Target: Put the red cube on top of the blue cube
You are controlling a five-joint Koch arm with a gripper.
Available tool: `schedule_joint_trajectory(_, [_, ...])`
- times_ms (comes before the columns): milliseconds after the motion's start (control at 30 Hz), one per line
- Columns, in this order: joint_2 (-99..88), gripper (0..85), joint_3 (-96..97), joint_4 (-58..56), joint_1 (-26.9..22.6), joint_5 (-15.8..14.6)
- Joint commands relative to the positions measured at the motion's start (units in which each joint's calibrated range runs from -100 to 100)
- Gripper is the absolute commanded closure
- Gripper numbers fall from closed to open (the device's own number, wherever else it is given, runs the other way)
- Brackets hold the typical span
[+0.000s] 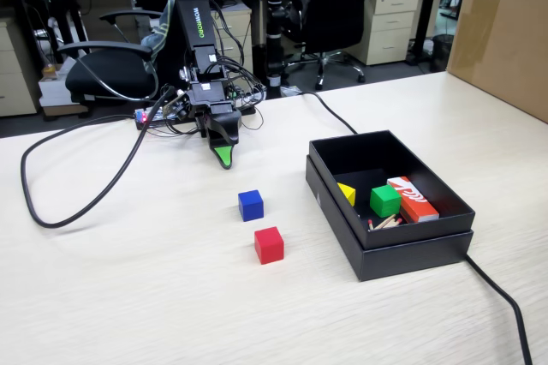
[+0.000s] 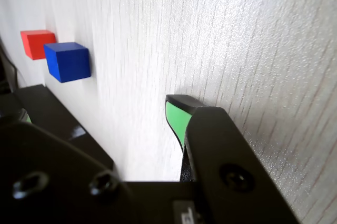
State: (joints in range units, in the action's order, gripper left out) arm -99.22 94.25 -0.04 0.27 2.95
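While the red cube (image 1: 269, 245) sits bare on the table (image 1: 128, 296), just beside the blue cube (image 1: 251, 205) and apart from it, no stacking has begun. Pickup, lift and placement all remain. Gripper (image 1: 224, 156) rests tip-down near the arm base, well short of both cubes, holding nothing; whether its jaws are parted cannot be told.

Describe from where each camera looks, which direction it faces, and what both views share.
Fixed view: stands off the table's near side, raised, facing the arm at the far edge; the end effector is low over the table.
Wrist view: rides on the end effector, looking down at the tabletop.
Shared: red cube, blue cube, both apart on the table.
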Motion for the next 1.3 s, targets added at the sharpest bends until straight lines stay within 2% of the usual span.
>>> schedule_joint_trajectory(0, [0.14, 35.6, 1.49, -1.56, 0.0, 0.34])
schedule_joint_trajectory(300, [0.14, 35.8, 1.49, -1.56, 0.15, 0.15])
schedule_joint_trajectory(667, [0.26, 36.2, 0.22, -1.73, 1.07, -2.64])
schedule_joint_trajectory(733, [0.37, 36.4, -2.68, -5.02, 1.07, -2.74])
schedule_joint_trajectory(867, [0.6, 36.4, -14.29, -20.31, 1.07, -4.4])
schedule_joint_trajectory(1000, [3.01, 36.4, -26.62, -30.07, 0.15, -4.69])
schedule_joint_trajectory(1133, [9.67, 37.0, -41.76, -34.22, 0.1, -4.88])
schedule_joint_trajectory(1267, [23.78, 38.3, -61.97, -44.67, -1.12, -4.88])
